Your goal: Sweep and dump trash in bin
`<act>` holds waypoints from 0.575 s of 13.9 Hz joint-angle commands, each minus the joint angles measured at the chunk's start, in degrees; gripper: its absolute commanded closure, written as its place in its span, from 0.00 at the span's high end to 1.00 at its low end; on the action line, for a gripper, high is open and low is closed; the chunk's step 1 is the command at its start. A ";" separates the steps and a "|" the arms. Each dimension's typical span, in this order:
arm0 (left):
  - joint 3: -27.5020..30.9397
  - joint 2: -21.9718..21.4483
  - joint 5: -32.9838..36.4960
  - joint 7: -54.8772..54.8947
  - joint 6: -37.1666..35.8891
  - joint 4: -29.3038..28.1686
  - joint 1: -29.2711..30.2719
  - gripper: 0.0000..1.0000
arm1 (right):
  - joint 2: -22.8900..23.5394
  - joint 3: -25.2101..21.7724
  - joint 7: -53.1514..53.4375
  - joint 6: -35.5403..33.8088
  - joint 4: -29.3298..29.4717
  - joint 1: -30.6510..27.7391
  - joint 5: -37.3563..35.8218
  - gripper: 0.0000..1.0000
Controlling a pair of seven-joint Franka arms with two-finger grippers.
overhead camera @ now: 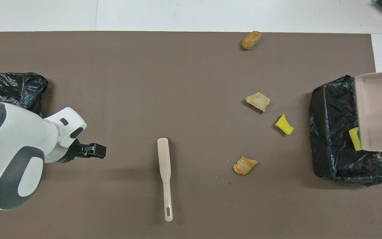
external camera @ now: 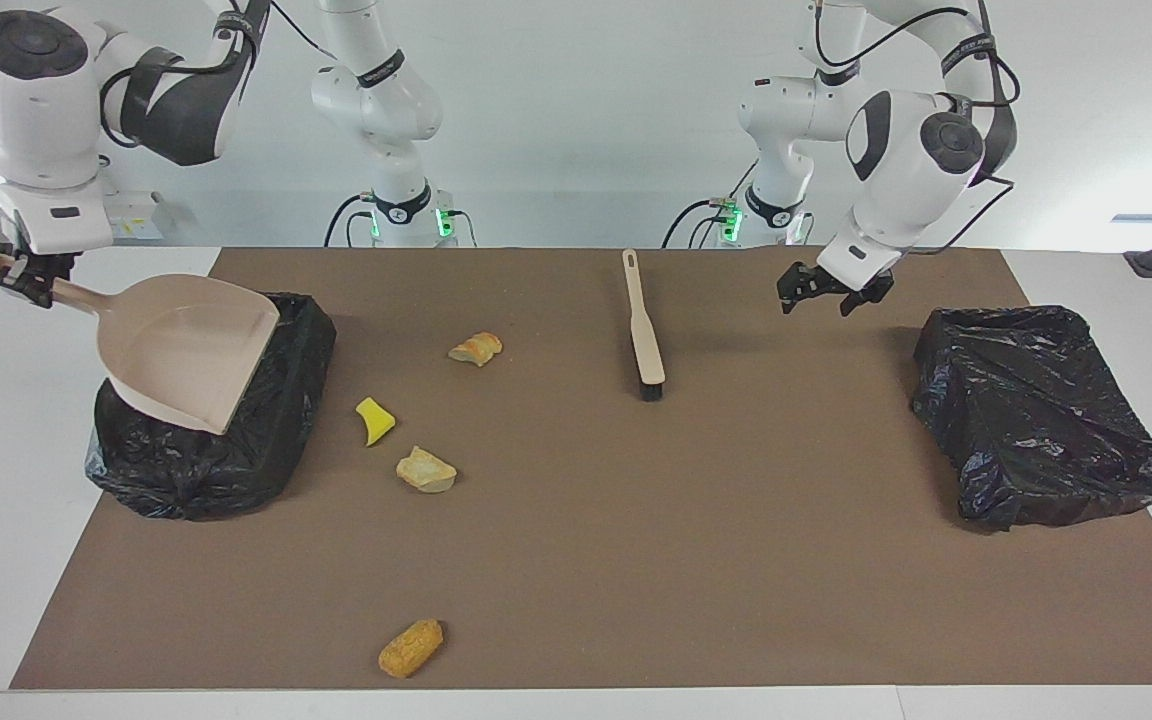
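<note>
At the right arm's end of the table, my right gripper [external camera: 18,280] is clamped on the handle of the dustpan [external camera: 186,345] and holds it tilted over the bin [external camera: 206,450], lip down toward the bag. From the facing view the pan looks empty. From overhead, a yellow, green-backed sponge piece [overhead camera: 354,138] pokes out under the pan's edge on the black liner. I can't tell whether it lies inside the bin or on a fold at the rim.

To finish this dump well, I would keep the lip over the opening, tip a little steeper, and lift away slowly so the pan doesn't catch the bag or drag that piece back out.

Four pieces of trash lie on the brown mat [external camera: 576,560] between the bin and the brush:
- an orange crust [external camera: 476,348], the one nearest the robots
- a yellow sponge bit [external camera: 374,420]
- a pale bread lump [external camera: 425,469] just beside the sponge bit
- a tan lump [external camera: 411,647] well apart from the others, at the edge farthest from the robots

The brush [external camera: 642,330] lies flat mid-table with nothing holding it.

My left gripper [external camera: 821,300] hangs over the mat between the brush and the second bin [external camera: 1036,430], its fingers spread and holding nothing. It is still moving.

I judge the job about half done. The next sweep needs the brush picked up again.
</note>
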 commanded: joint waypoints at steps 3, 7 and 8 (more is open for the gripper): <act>-0.82 0.75 1.12 3.49 -3.40 8.45 5.05 1.00 | -1.97 0.71 23.93 -8.31 -0.80 6.91 9.36 0.00; -0.73 2.95 3.57 3.49 -10.88 18.56 5.76 1.00 | -2.49 0.71 42.29 -11.39 -1.06 14.91 16.92 0.00; -0.73 3.21 4.10 3.58 -10.97 19.88 5.76 1.00 | -2.32 0.71 46.43 -11.49 -1.41 16.84 19.64 0.00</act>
